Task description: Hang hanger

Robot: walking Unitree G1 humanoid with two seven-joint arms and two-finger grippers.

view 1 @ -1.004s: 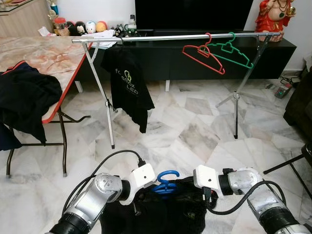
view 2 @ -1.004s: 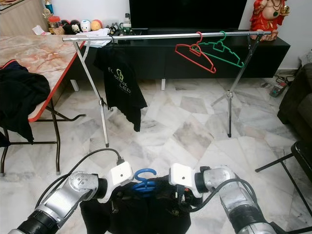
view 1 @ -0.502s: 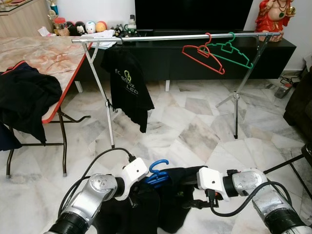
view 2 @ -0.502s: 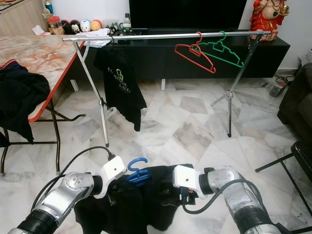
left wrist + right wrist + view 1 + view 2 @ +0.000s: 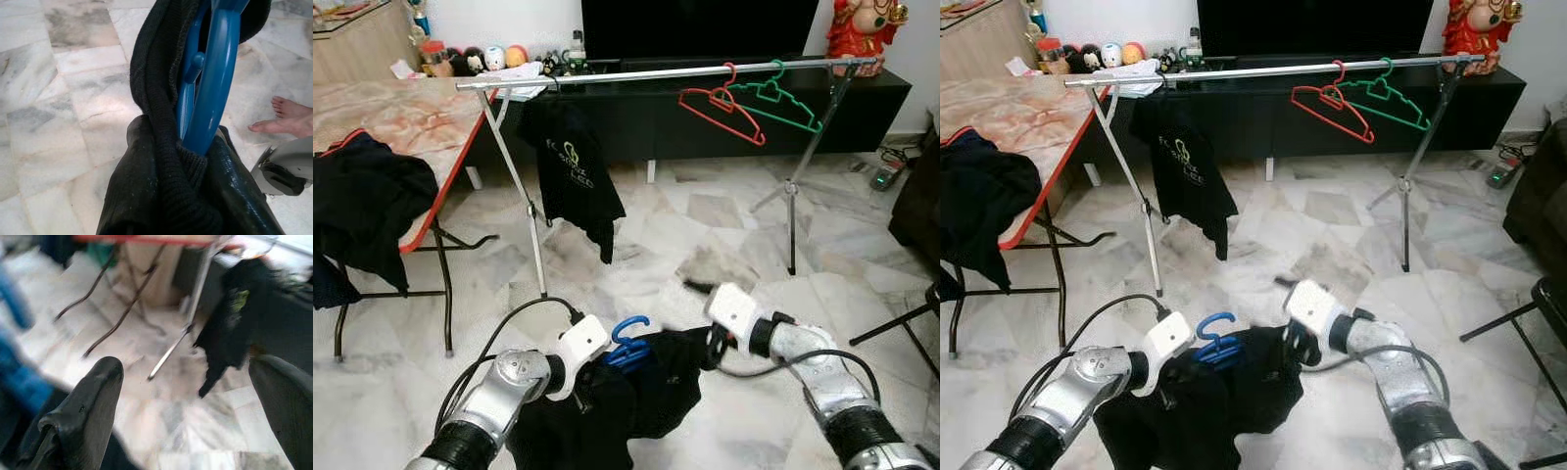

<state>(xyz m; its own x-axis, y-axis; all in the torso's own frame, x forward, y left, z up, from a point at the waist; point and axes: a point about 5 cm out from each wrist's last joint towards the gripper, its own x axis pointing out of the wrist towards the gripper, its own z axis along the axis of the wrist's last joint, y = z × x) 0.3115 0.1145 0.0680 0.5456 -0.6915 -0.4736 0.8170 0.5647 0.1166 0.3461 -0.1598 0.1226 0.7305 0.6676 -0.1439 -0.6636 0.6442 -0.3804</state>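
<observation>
Left hand [image 5: 195, 161] pinching the blue hanger [image 5: 628, 343] and the black garment [image 5: 636, 397] draped on it, held low above the marble floor [image 5: 705, 245], right hand [image 5: 188, 406] fingers spread beside the garment, clothes rail [image 5: 666, 73] well ahead carrying a black T-shirt [image 5: 573, 176], red hanger [image 5: 720, 106] and green hanger [image 5: 781, 100]

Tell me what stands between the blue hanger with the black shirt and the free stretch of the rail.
Nothing visible does. The left gripper holds the blue hanger, dressed in the black garment, low over the marble floor. The rail is bare between the hung black T-shirt and the red hanger. The right gripper is open alongside.
</observation>
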